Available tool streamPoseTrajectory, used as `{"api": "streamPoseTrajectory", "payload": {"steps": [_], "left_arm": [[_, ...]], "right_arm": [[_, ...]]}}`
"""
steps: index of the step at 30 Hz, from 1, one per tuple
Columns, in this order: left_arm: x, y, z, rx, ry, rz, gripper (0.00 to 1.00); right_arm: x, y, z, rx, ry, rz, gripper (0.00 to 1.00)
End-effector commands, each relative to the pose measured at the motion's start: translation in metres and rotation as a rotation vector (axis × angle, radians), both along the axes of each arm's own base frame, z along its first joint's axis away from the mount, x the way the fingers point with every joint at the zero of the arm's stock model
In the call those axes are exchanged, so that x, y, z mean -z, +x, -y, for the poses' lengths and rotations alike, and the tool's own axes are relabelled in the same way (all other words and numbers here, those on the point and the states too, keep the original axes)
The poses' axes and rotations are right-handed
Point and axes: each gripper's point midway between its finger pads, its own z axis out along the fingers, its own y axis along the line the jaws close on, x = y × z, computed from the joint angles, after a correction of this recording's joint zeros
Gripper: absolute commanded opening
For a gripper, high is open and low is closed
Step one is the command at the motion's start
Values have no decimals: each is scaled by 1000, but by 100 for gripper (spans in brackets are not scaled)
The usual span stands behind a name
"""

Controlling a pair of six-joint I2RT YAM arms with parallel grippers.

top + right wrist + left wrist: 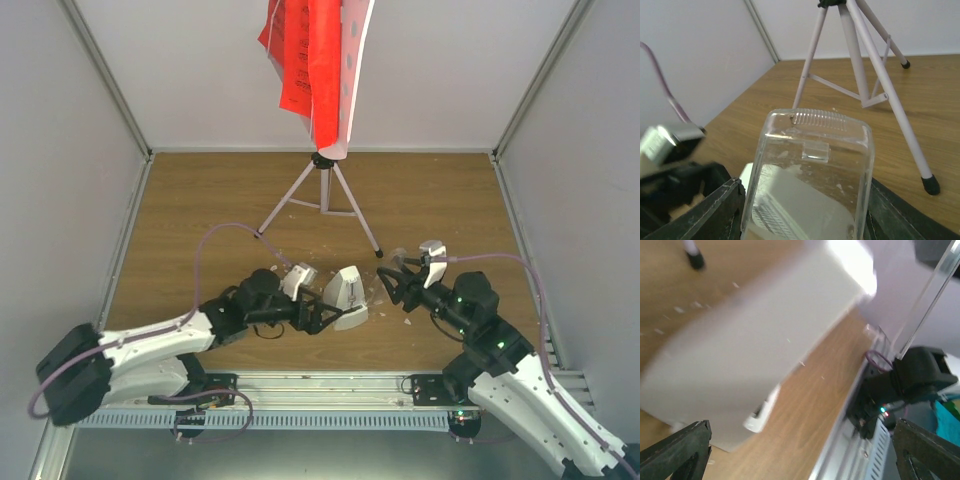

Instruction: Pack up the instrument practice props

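Note:
The music stand's pale perforated plate (pixel 356 60) stands at the back centre on white tripod legs (pixel 325 195), with red ribbed sheets (pixel 305 60) hanging on it. The white pyramid metronome (pixel 347 292) lies tilted on the table between both grippers. My left gripper (pixel 318 318) is wide open, and the metronome (pixel 755 340) fills its blurred view just ahead of the fingers. My right gripper (pixel 392 290) is shut on a clear plastic cover (pixel 815 145), held right beside the metronome (pixel 800 200), which shows through it. The tripod legs (pixel 860 60) stand behind.
Small white crumbs (pixel 290 262) lie scattered on the wooden table around the tripod feet and the metronome. Grey walls close the left, right and back sides. A metal rail (pixel 320 400) runs along the near edge and shows in the left wrist view (pixel 860 440).

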Motion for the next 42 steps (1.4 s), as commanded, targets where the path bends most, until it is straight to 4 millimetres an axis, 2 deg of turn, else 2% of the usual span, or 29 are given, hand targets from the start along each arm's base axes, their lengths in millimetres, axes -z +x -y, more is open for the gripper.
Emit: {"api": "streamPoseTrajectory", "payload": {"steps": [1,5,8,12,18,25,29,33,42], "left_arm": [[-22,31,-37,-121,110,75,99],[-63,62,-76,-164,145,141,99],[-97,83,-95,-179,164,227,99],[-122,112,-114,-246,184,289,99],[-125,141,-141,-355,171,370,99],[-113,153,-167,-452,264,440,99],[-116,154,-168,-432,282,464,99],[-123,156,-168,-418,296,500,99],[-109,158,-173,-437,327,481,99]], "right_arm": [[7,2,5,33,-35,44,59],[11,1,3,34,-35,55,59],[12,0,-5,21,-45,53,58],[12,0,-12,40,-51,91,58],[20,-12,-29,33,-93,174,57],[36,-26,-48,70,-196,266,57],[45,-24,-49,109,-209,288,57],[44,-22,-43,139,-198,299,57],[43,-24,-42,145,-157,294,57]]}}
